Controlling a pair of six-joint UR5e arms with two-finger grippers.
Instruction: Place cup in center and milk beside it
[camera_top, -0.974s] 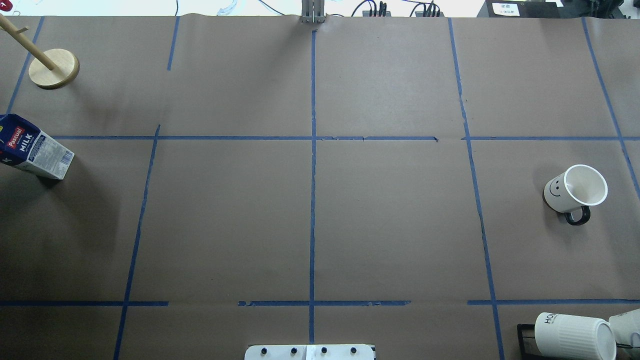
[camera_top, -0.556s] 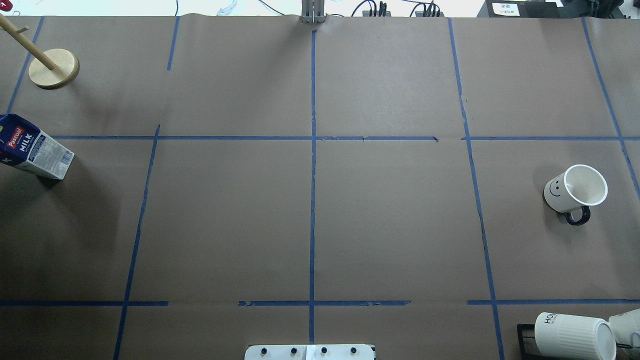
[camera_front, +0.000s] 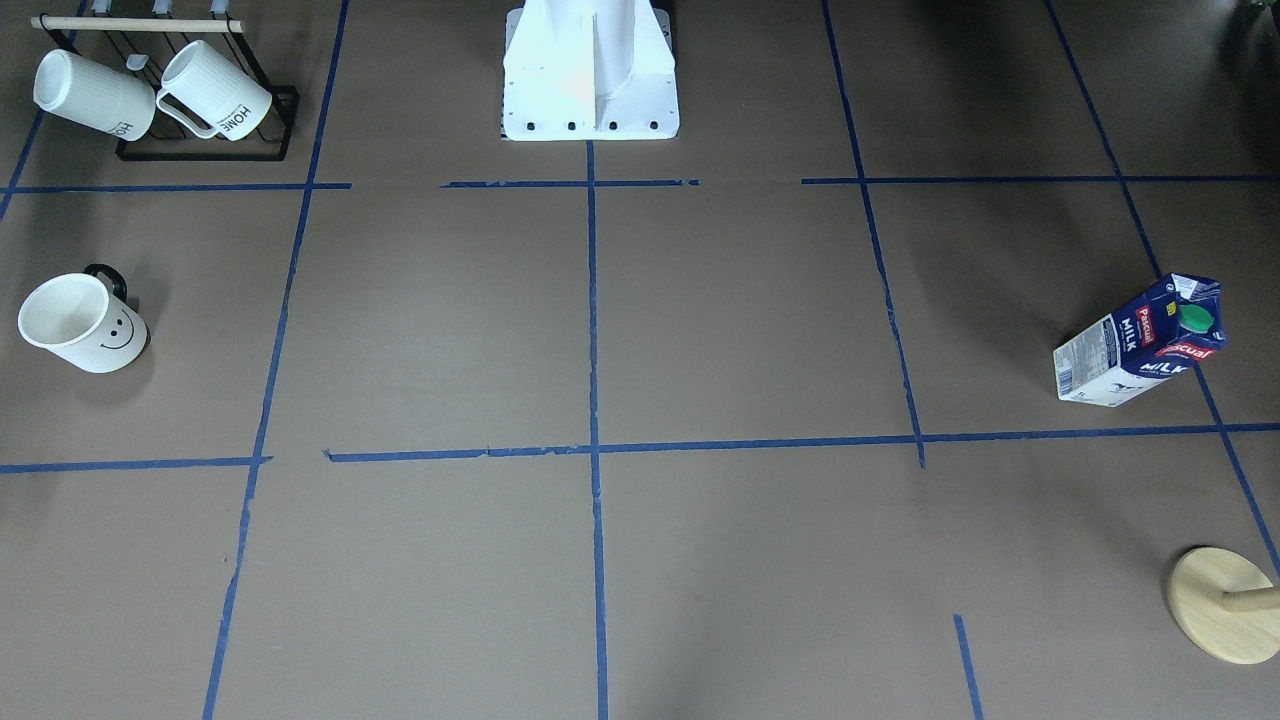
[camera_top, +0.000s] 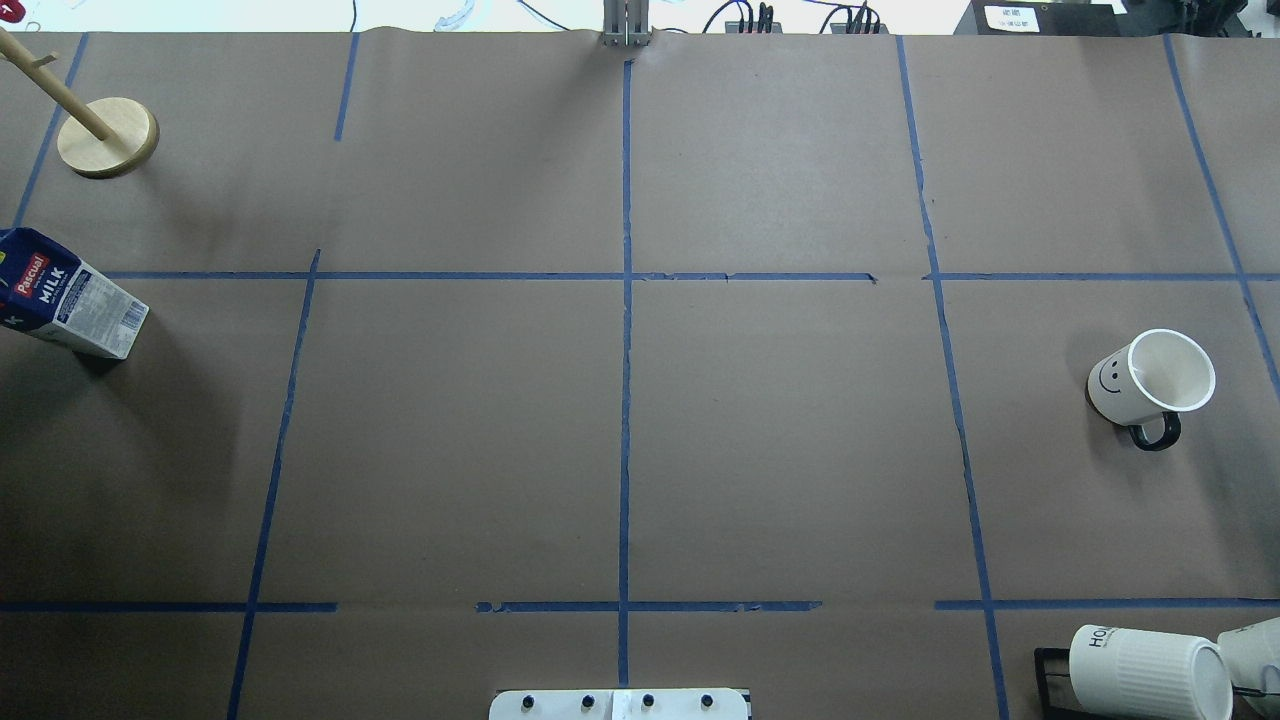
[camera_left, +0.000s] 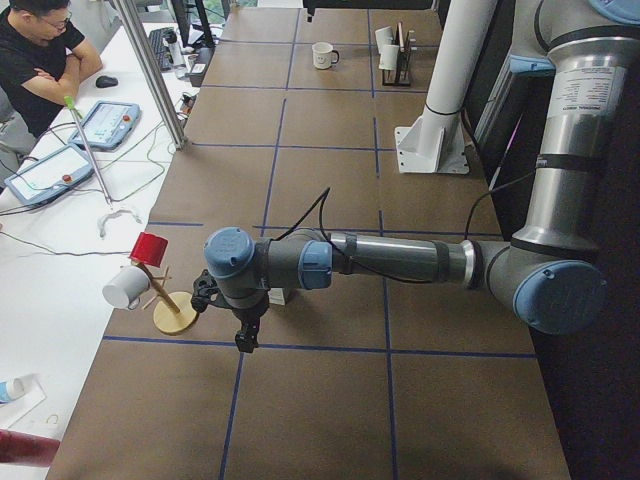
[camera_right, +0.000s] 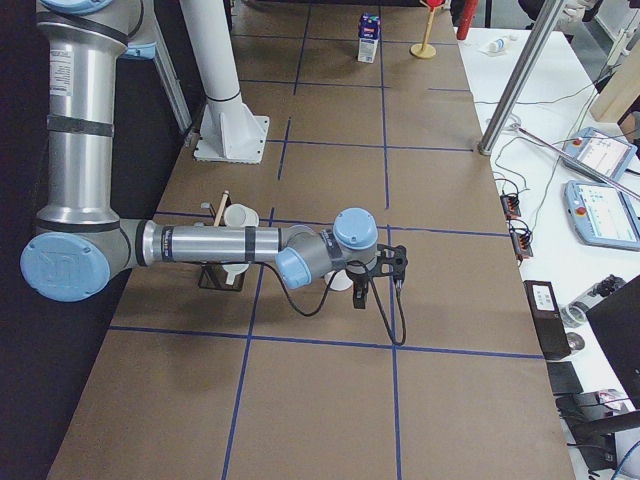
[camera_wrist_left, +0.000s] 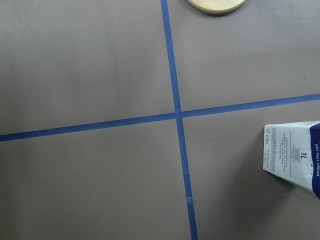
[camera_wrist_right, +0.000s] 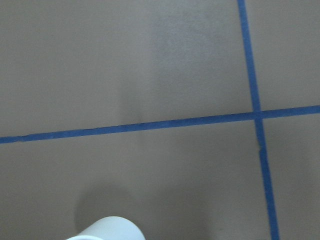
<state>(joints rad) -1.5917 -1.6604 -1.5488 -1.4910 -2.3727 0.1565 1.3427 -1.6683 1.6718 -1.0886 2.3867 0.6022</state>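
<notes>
The cup (camera_top: 1150, 385), white with a smiley face and a black handle, stands upright at the right of the board; it also shows in the front view (camera_front: 80, 325), and its rim shows in the right wrist view (camera_wrist_right: 107, 231). The milk (camera_top: 70, 300), a blue and white carton, stands at the far left (camera_front: 1140, 345) and at the left wrist view's right edge (camera_wrist_left: 295, 160). The center (camera_top: 700, 440) is bare. My left gripper (camera_left: 244, 340) hangs near the milk and my right gripper (camera_right: 378, 290) near the cup. Both are open.
Two ribbed HOME mugs (camera_top: 1150, 670) hang on a black rack (camera_front: 200, 152) at the near right corner. A wooden stand (camera_top: 107, 137) is at the far left. The robot's white base (camera_front: 590, 100) sits at the near middle edge. An operator sits beyond the far edge.
</notes>
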